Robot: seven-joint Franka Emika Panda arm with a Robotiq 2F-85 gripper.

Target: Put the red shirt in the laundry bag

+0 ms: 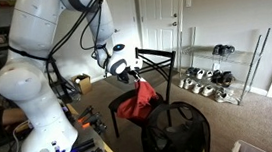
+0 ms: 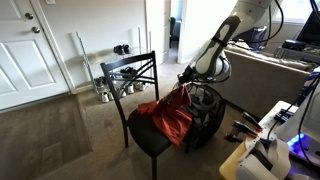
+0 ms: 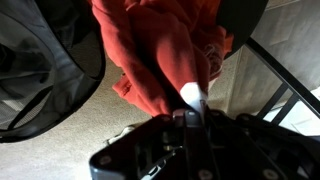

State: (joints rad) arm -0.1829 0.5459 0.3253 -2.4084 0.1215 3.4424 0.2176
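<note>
- One fistful of red shirt [image 2: 168, 115] clenched in gripper [image 2: 186, 80].
- Hangs top-to-bottom, long axis near vertical, lower end bunched on chair [image 2: 128, 70] seat.
- Sits just beside black laundry bag [image 1: 177, 132].

Beige carpet [image 2: 60, 130], white panel door [image 2: 25, 50], wire shoe rack [image 1: 216, 73].

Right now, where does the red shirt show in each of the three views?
Exterior view: the red shirt is at centre, hanging over the seat of the black chair.
Exterior view: the shirt is at centre, draped on the chair.
Wrist view: it fills the top centre.
Shared landmark: the black chair, in both exterior views.
</note>
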